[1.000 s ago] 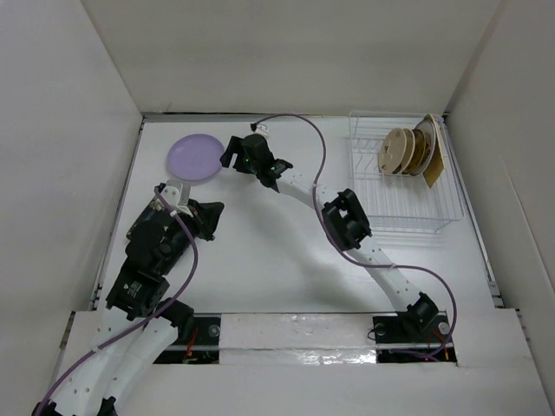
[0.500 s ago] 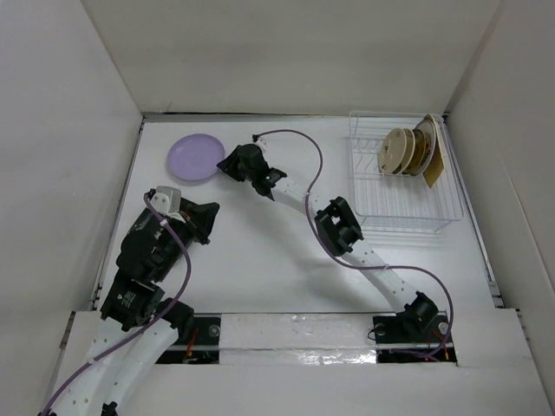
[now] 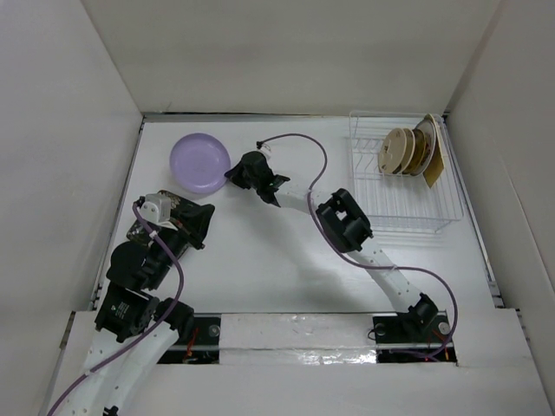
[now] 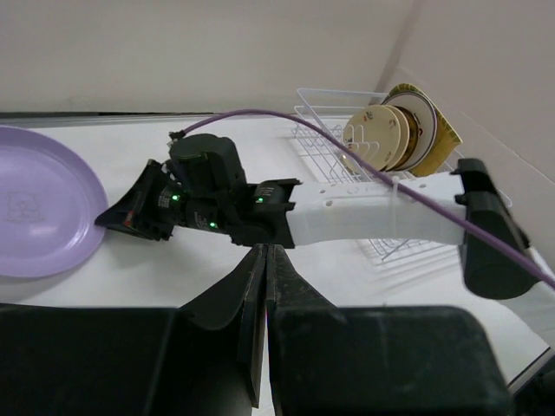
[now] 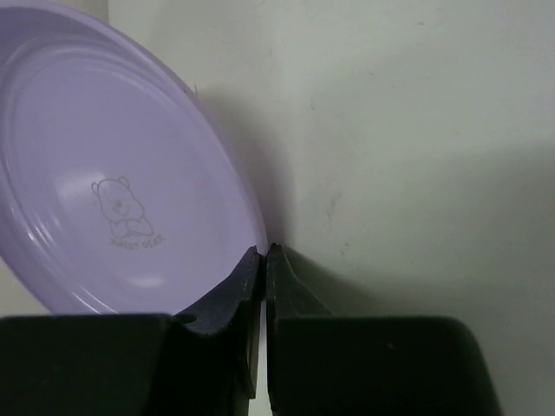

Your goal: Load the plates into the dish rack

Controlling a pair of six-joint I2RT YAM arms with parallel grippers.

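The lavender round plate (image 3: 198, 163) is at the table's far left, its right rim between my right gripper's (image 3: 232, 174) jaws. In the right wrist view the jaws of that gripper (image 5: 263, 251) are pinched shut on the rim of the lavender plate (image 5: 113, 173), which looks tipped up. My left gripper (image 3: 206, 217) is shut on nothing, nearer than the plate; its closed jaws (image 4: 264, 260) point toward the right arm. The dish rack (image 3: 403, 186) stands at the far right with several plates (image 3: 408, 149) upright at its far end, cream-gold ones in front.
The right arm stretches diagonally across the table's middle with a purple cable (image 3: 299, 143) looping above it. A dark patterned thing (image 3: 134, 232) peeks out under the left wrist; I cannot tell what it is. White walls enclose the table on three sides.
The right gripper went from open beside the lavender plate to shut on its rim, and the plate now looks tipped up. The left arm shifted only slightly.
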